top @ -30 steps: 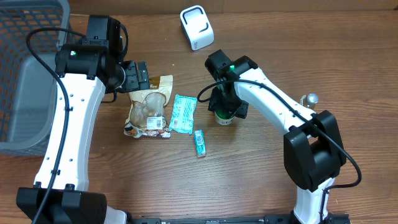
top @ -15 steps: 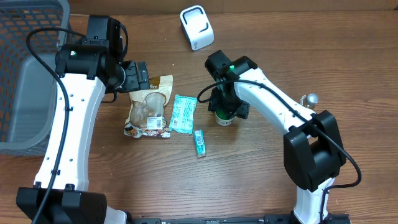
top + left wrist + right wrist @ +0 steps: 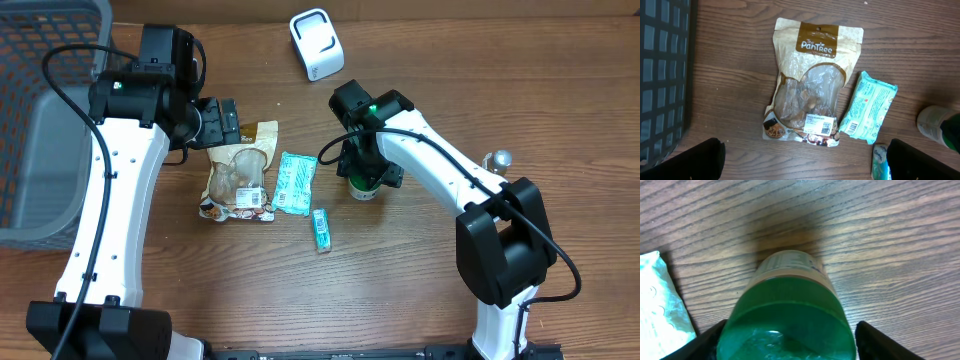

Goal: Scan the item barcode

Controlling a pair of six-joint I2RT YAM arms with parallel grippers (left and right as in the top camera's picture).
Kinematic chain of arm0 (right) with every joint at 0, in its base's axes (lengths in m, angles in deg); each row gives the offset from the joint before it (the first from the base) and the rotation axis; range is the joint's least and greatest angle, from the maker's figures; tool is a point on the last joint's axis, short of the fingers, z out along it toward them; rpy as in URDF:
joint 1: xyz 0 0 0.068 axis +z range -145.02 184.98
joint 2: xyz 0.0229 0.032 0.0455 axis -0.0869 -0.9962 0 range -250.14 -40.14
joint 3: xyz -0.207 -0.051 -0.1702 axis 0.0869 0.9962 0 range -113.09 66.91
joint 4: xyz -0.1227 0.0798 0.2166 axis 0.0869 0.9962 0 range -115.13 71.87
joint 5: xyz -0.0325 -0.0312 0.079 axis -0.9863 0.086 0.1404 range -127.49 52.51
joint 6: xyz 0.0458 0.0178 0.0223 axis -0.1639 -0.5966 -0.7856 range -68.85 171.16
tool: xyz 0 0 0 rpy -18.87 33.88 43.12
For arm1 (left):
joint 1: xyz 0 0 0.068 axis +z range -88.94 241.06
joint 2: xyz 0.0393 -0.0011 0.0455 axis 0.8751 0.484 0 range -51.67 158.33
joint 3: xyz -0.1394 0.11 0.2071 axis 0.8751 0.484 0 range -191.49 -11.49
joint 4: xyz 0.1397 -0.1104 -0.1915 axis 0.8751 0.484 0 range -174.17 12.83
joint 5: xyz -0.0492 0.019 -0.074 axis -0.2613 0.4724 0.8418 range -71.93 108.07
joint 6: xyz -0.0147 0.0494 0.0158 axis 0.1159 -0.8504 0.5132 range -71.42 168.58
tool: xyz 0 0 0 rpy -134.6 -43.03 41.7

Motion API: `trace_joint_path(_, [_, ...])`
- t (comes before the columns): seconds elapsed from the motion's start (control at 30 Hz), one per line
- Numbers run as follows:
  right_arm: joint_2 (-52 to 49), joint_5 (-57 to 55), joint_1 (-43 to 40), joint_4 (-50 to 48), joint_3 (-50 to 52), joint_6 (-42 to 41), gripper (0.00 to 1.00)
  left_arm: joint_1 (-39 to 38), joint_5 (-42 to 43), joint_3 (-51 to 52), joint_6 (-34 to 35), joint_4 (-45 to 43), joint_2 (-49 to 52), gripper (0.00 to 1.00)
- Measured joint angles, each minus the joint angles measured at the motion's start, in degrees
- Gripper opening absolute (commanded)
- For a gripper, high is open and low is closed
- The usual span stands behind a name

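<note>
Since a second ago: right hand (image 3: 366, 176) has nudged slightly, jaws wider. Green-topped bottle (image 3: 790, 310) stands upright on worktop (image 3: 420, 290), at 3 o'clock of teal packet (image 3: 295, 182). Likely rigid, light, smooth-sided, tippy; take it mid-body. Right hand is spread astride it, fingers (image 3: 695, 347) just beside; contact unclear. Left hand (image 3: 812, 160) is spread wide, empty. White scanner (image 3: 317, 43) lies beyond, at 11 o'clock.

Brown wood-grain counter (image 3: 400, 295). Tan pouch (image 3: 810, 85) with clear window and white lettering on brown label. Mint-green packet (image 3: 869, 111) with white print. Green bottle (image 3: 790, 315), pale band. White scanner (image 3: 316, 43). Grey grid-mesh basket (image 3: 30, 150). Teal stick pack (image 3: 320, 229).
</note>
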Motion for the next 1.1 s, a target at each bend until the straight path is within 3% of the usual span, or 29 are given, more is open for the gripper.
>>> trace_joint_path(0.17, [0.0,-0.4,0.0,0.1,0.0,0.0,0.58,0.0,0.0,0.0,0.0,0.0,0.0,0.99])
trace_joint_path(0.53, [0.0,1.9,0.0,1.0,0.0,0.0,0.52,0.0,0.0,0.0,0.0,0.0,0.0,1.0])
trace_joint_path(0.97, [0.0,8.5,0.0,2.1,-0.1,0.8,0.53,0.0,0.0,0.0,0.0,0.0,0.0,0.99])
trace_joint_path(1.1, [0.0,9.5,0.0,2.1,-0.1,2.1,0.59,0.0,0.0,0.0,0.0,0.0,0.0,1.0])
